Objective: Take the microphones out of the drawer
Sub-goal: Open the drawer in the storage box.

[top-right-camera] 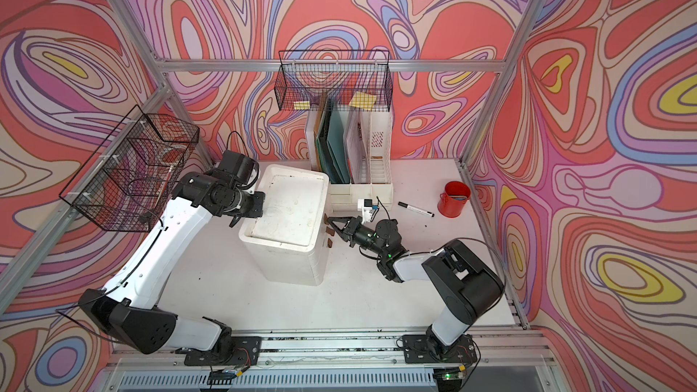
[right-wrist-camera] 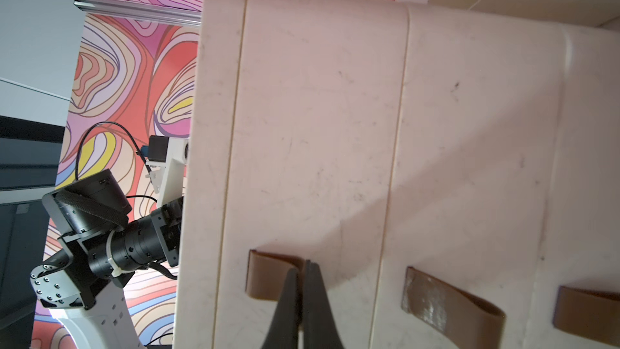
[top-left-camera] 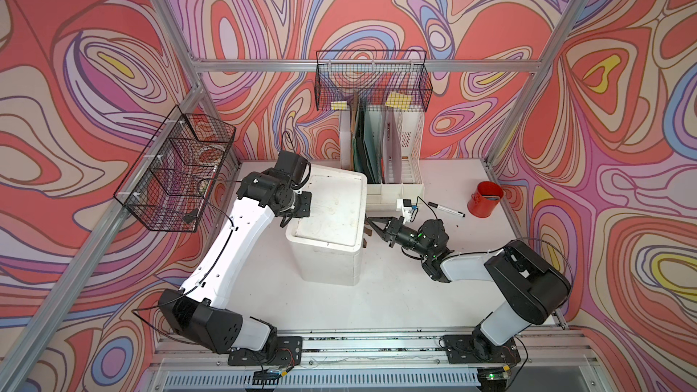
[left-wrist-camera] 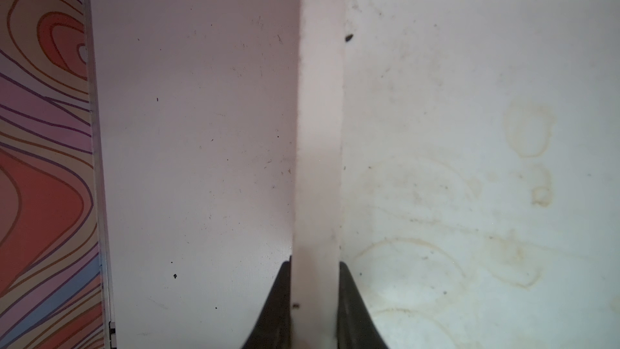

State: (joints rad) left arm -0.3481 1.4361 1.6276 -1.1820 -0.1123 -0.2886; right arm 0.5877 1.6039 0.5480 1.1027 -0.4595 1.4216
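Note:
A white drawer unit (top-left-camera: 328, 213) (top-right-camera: 290, 213) stands mid-table with its drawers closed. The microphone is hidden. My left gripper (top-left-camera: 292, 220) (top-right-camera: 241, 220) (left-wrist-camera: 315, 263) is shut on the raised rim (left-wrist-camera: 318, 129) at the left edge of the unit's top. My right gripper (top-left-camera: 371, 222) (top-right-camera: 332, 222) (right-wrist-camera: 302, 265) comes from the right side. It is shut on the brown strap handle (right-wrist-camera: 265, 276) of the top drawer (right-wrist-camera: 312, 129). Two more brown handles (right-wrist-camera: 446, 300) (right-wrist-camera: 587, 307) sit on the lower drawers.
A white file organiser (top-left-camera: 381, 145) stands just behind the unit. A black marker (top-left-camera: 447, 210) and a red cup (top-left-camera: 485, 199) lie at the right back. Wire baskets hang on the back rail (top-left-camera: 373, 81) and the left rail (top-left-camera: 177, 171).

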